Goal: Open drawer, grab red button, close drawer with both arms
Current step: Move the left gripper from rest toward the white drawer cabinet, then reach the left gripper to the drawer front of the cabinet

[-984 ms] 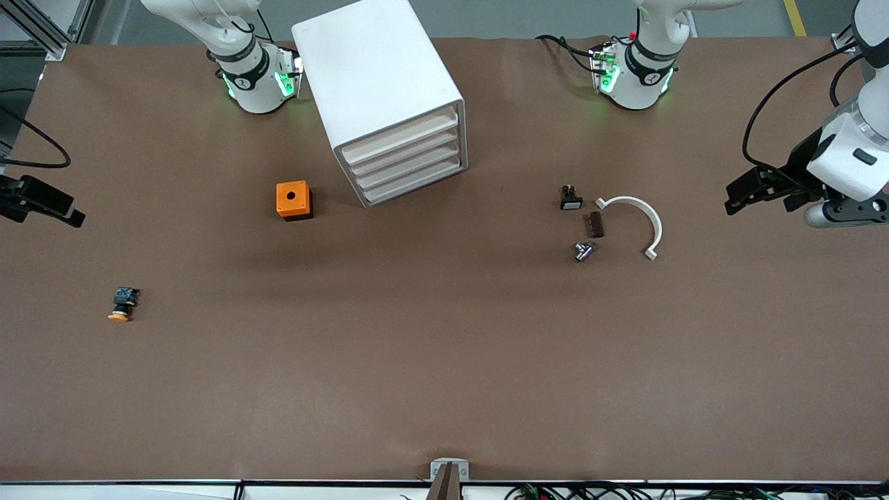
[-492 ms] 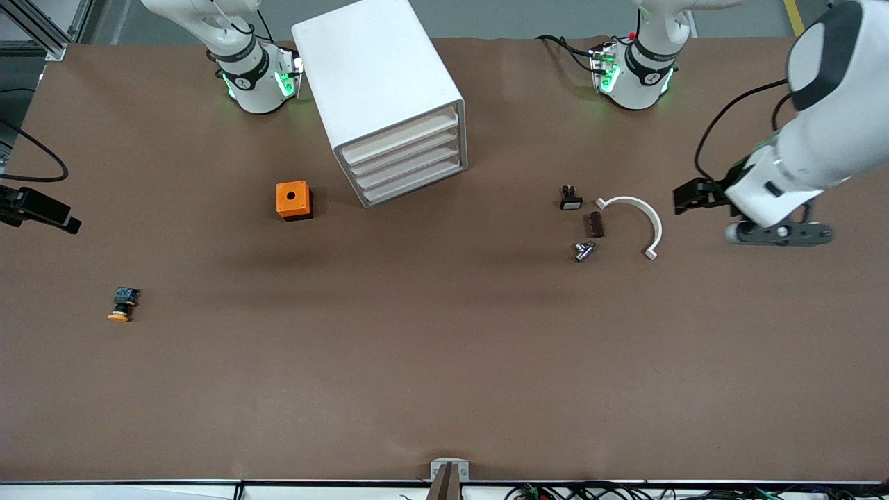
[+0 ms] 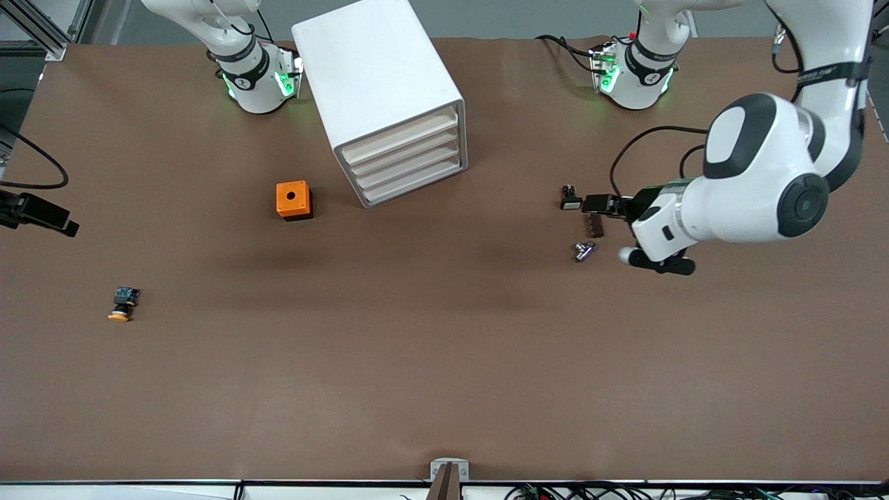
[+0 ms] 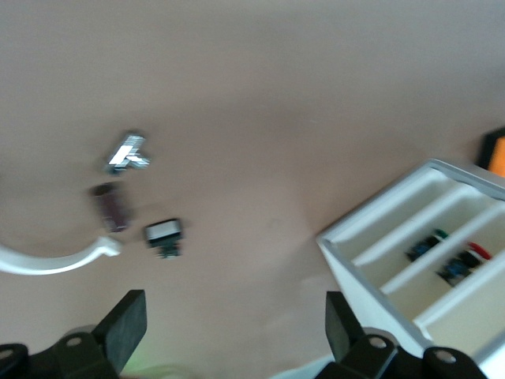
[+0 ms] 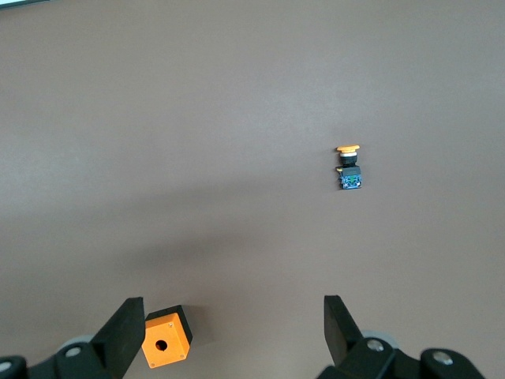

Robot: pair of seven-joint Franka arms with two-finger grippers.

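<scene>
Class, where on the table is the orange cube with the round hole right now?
In the front view the orange cube sits on the table beside the white cabinet, toward the right arm's end, and farther from the front camera than the yellow-capped button.

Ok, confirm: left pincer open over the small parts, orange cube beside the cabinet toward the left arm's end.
Not quite. The front view shows the orange cube beside the cabinet toward the right arm's end. The left pincer is indeed open over the small parts. The right pincer waits, open.

cabinet front: open table | small parts toward left arm's end | orange cube beside cabinet
</scene>
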